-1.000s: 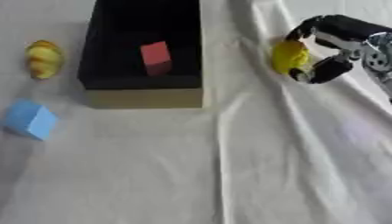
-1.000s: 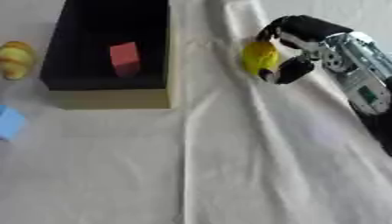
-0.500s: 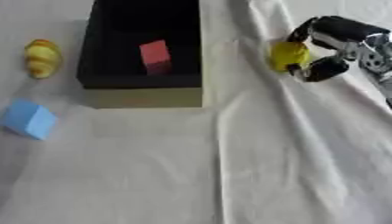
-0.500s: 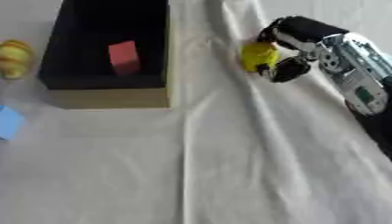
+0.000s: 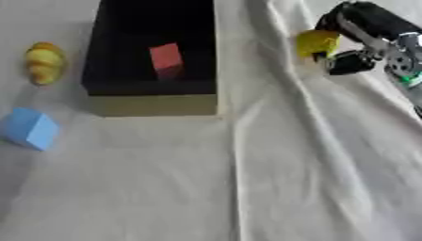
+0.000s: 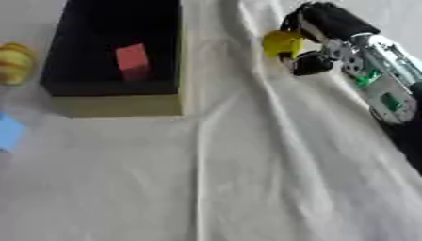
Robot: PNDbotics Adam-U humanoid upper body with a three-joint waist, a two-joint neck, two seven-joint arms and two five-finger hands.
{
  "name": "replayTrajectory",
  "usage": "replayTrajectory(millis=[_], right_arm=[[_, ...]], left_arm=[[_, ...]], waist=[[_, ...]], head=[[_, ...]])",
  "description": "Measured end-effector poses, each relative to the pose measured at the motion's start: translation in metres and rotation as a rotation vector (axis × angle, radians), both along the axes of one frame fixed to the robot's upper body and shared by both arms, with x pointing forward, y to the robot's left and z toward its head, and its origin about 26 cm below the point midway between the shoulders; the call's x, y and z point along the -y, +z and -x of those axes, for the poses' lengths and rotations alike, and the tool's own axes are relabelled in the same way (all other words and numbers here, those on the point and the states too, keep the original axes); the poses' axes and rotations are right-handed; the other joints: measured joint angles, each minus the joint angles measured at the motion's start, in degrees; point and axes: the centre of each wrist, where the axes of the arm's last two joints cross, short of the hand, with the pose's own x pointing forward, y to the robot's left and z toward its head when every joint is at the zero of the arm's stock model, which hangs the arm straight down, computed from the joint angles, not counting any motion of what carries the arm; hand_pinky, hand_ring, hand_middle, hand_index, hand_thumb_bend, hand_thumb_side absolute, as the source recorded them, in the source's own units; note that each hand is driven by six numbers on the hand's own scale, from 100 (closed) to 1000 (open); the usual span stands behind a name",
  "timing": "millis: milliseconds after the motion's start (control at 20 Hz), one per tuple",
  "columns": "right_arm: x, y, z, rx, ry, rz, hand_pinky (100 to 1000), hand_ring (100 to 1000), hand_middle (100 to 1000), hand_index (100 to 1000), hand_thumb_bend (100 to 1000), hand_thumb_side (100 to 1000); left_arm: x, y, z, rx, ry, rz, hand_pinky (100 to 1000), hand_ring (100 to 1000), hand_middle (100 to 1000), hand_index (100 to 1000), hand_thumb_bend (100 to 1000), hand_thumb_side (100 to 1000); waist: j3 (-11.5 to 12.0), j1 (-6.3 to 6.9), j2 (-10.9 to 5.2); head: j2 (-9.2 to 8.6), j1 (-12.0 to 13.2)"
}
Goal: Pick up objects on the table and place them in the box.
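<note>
**Right Hand Gripping Yellow Object Beside Box**

**Left eye view.** Right hand [image 5: 350,35] enters from the upper right, fingers curled round a yellow object [image 5: 317,43], which sits at the hand's left side, to the right of the box and apart from it. Whether the object is clear of the cloth cannot be told. The box [image 5: 152,103] stands at upper centre: black interior, tan front wall. A red block [image 5: 166,59] lies inside it, near the middle of the floor, tilted. Two items remain outside, both to the left of the box: a yellow ridged piece [image 5: 44,62] level with the box's middle, and a blue cube [image 5: 29,128] nearer the viewer, below the front wall's line. Neither touches the box. Between the hand and the box runs a raised fold of cloth.

**Right eye view.** Silver and black forearm parts [image 6: 379,80] with a green detail extend from the hand toward the lower right edge. The blue cube is cut by the left edge here; the yellow ridged piece shows only partly.

**Surface.** A white cloth [image 6: 247,179] covers the whole table, creased, with long folds running from top to bottom near the centre.
</note>
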Motion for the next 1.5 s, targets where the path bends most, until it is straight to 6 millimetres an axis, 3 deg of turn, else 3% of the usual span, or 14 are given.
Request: replayTrajectory(millis=[350,500,650,1000,1500], right_arm=[[-0.033,0.059,0.043,0.112,0.155,-0.03,705,529,379,499,100,100],[-0.056,0.083,0.059,0.138,0.246,-0.024,704,530,387,506,100,100],[-0.086,0.094,0.062,0.136,0.332,-0.015,715,534,393,513,100,100],[-0.13,0.087,0.029,0.053,0.386,-0.007,732,537,402,521,100,100],[-0.147,0.046,-0.03,-0.05,0.308,-0.021,732,555,424,540,100,100]], left_arm=[[0.0,0.0,0.0,0.002,-0.006,-0.001,774,760,671,828,589,584],[0.0,0.0,0.0,0.003,-0.015,-0.003,774,760,672,829,591,579],[0.002,0.002,0.0,0.02,-0.027,-0.01,773,761,675,831,601,564],[0.002,0.008,0.0,0.149,-0.011,-0.022,772,762,684,834,628,523],[0.003,0.014,0.001,0.227,-0.011,-0.015,772,762,684,834,629,521]], waist=[[-0.33,-0.02,-0.57],[0.14,-0.03,-1.35],[1.29,-0.4,-1.38],[4.66,-2.53,-1.39],[9.37,-4.43,-1.39]], head=[[0.37,0.25],[0.53,-0.15],[0.52,-1.41],[-0.01,-4.59],[-1.19,-7.9]])
